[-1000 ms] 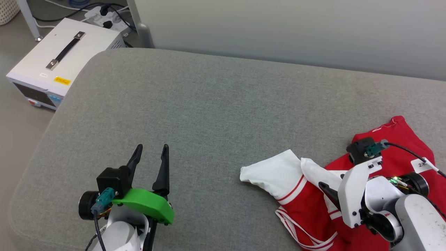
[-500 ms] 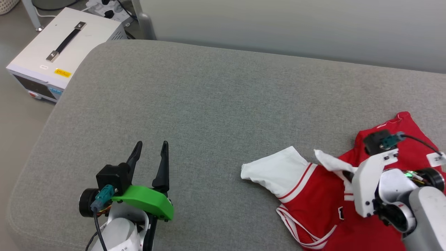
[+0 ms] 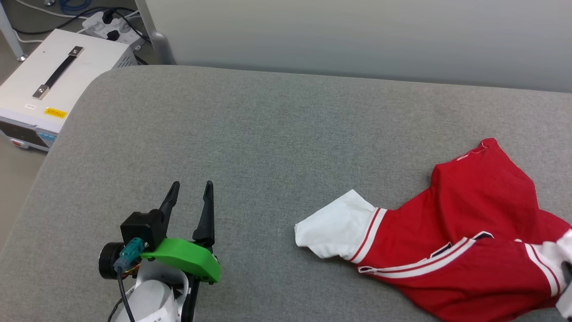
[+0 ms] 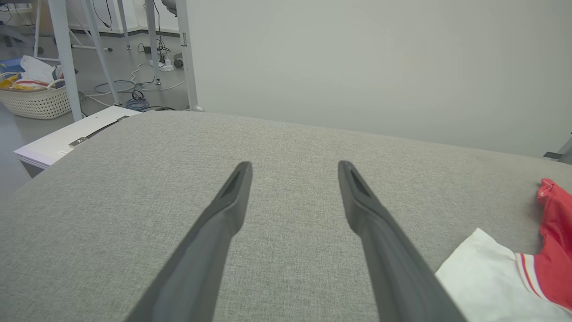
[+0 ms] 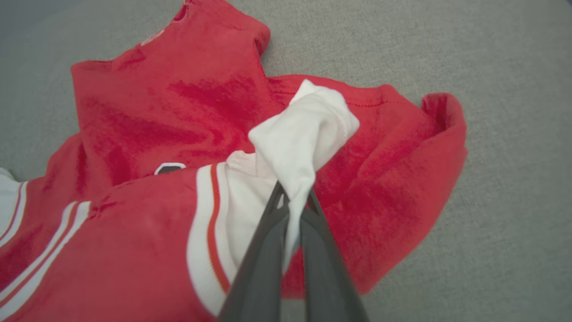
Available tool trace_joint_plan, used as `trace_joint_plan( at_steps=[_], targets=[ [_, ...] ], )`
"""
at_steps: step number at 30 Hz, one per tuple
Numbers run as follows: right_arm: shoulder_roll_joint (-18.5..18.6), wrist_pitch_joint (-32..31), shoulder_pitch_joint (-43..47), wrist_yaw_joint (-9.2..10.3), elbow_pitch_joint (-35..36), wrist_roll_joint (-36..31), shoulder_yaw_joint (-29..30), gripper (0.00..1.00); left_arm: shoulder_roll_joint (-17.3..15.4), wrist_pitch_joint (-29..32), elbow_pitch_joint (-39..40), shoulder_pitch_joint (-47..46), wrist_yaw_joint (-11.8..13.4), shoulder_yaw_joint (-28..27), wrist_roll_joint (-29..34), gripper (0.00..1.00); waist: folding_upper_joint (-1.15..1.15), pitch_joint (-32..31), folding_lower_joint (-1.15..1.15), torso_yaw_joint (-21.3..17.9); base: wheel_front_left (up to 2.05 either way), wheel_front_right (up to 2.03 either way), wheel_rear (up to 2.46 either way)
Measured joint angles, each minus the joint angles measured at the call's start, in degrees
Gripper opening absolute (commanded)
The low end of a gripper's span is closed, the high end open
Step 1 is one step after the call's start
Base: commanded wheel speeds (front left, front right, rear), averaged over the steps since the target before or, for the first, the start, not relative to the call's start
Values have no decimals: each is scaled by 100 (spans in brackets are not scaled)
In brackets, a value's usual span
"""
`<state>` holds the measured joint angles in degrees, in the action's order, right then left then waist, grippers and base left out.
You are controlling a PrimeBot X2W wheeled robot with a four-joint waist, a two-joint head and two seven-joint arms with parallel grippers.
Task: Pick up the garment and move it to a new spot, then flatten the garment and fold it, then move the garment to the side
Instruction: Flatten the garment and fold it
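The garment (image 3: 473, 223), a red jersey with white lining and white-striped trim, lies crumpled at the right of the grey padded surface (image 3: 268, 134). Its white end (image 4: 482, 273) also shows at the lower right of the left wrist view. My right gripper (image 5: 292, 197) is shut on a bunch of the garment's (image 5: 178, 116) white lining, which is pulled up from the red cloth. My left gripper (image 3: 190, 197) stands open over bare grey surface at the lower left, well apart from the garment, with nothing between its fingers (image 4: 232, 197).
A white box (image 3: 49, 94) with a black handle stands on the floor beyond the surface's left edge, with cables and a power strip (image 3: 109, 24) behind it. A pale wall (image 3: 357, 36) runs along the back. A wicker basket (image 4: 35, 100) sits on the floor.
My right gripper closed on the white lining and drew it toward the right, out of the head view's frame. The head camera shifted. The left arm has stayed put.
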<state>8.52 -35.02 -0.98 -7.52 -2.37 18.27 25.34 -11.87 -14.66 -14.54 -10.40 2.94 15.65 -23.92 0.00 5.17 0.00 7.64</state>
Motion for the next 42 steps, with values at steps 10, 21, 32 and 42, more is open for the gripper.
trace_joint_plan(
  at_steps=[10, 21, 32, 42],
  targets=[
    [-558, 361, 914, 0, -653, 445, 737, 32, -33, -1, 3, 10, 0, -23, -1, 100, 0, 28, 0, -113, 0, 0, 0],
    [-570, 3263, 513, 0, -549, 40, 349, 100, -85, 57, -122, 128, -11, 68, -2, 100, 0, -264, 0, -62, 0, 0, 0],
    [-571, 3593, 624, 0, 503, -389, -867, 100, -160, 430, 37, 206, 42, 200, -4, 100, 0, -489, 0, -49, 0, 0, 0],
    [-573, 3397, 706, 0, 1102, -553, -1480, 100, 16, 2158, 222, -470, -411, 1127, -76, 100, 0, -222, 0, -160, 0, 0, 0]
  ],
)
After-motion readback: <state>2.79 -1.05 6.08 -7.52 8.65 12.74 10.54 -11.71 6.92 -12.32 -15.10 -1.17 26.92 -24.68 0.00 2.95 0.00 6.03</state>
